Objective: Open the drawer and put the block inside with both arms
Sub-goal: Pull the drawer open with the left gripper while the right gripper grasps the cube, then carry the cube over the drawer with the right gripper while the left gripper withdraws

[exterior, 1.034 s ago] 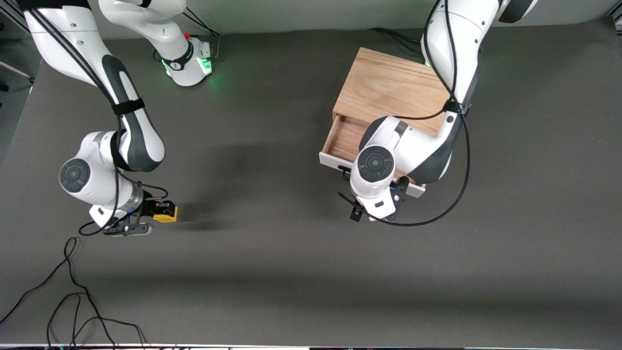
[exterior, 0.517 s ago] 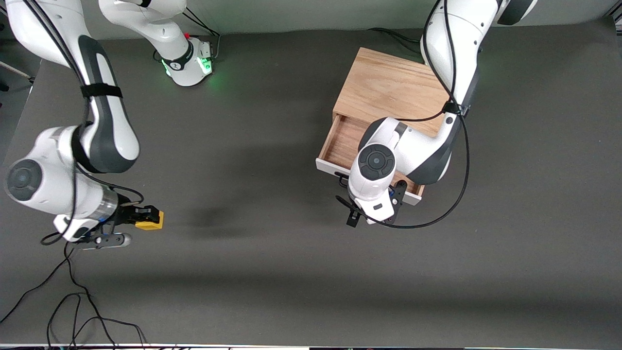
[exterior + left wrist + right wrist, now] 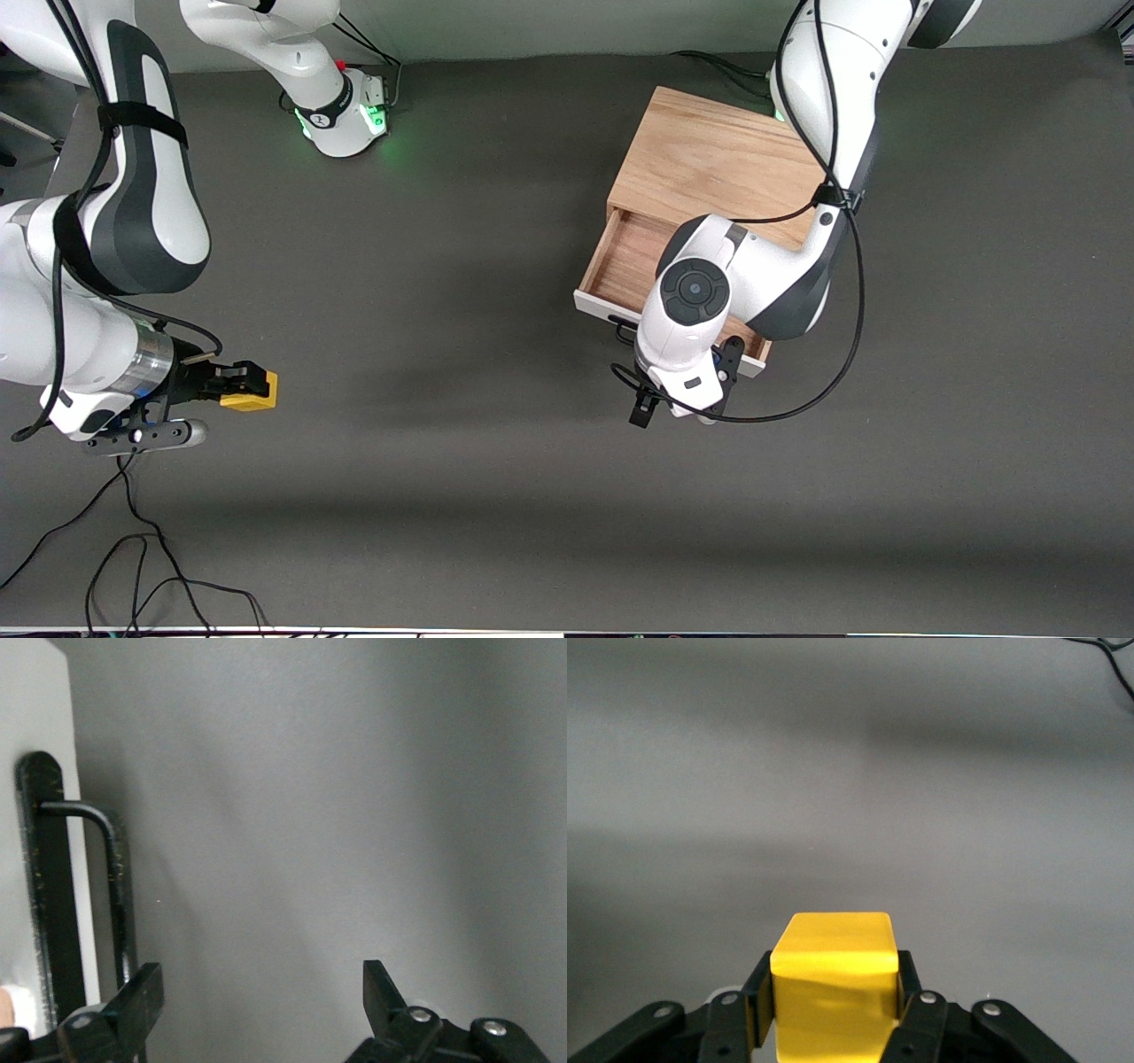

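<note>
Clearly no readable writing; right pincer [image 3: 833,1010] clamps block [image 3: 833,979].

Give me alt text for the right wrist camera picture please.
The right gripper is shut on the yellow block, one black finger against each side, held up over the bare grey table.

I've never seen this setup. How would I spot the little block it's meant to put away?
Start at the wooden cabinet with its drawer pulled open, then go to the right arm's end of the table. There the right hand grips the block above the dark mat: a small cube, the only bright yellow thing.
</note>
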Controlling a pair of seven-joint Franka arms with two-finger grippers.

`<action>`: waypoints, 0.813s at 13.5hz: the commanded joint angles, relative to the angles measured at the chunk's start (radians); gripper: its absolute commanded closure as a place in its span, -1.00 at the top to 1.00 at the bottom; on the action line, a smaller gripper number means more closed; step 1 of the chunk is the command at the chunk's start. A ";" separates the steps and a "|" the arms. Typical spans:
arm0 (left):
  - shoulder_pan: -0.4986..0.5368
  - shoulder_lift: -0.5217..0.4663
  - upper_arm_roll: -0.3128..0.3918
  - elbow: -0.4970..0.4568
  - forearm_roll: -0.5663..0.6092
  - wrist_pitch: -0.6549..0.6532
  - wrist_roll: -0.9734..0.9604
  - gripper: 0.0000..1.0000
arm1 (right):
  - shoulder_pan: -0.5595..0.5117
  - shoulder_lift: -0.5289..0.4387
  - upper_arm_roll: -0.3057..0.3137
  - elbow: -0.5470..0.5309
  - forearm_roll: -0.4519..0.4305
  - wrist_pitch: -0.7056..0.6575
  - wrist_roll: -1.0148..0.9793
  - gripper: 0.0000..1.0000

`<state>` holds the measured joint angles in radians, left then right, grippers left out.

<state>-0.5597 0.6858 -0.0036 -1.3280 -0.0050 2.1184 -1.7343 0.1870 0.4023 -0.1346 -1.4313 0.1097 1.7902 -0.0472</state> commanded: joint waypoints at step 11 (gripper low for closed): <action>0.340 -0.244 0.011 0.116 -0.016 -0.446 0.931 1.00 | 0.414 0.084 0.049 0.294 0.024 -0.149 0.683 -0.26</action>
<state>-0.2599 0.4936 0.0127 -1.1911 -0.0005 1.7496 -0.9870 0.5254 0.4108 -0.0736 -1.2548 0.1320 1.6616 0.4876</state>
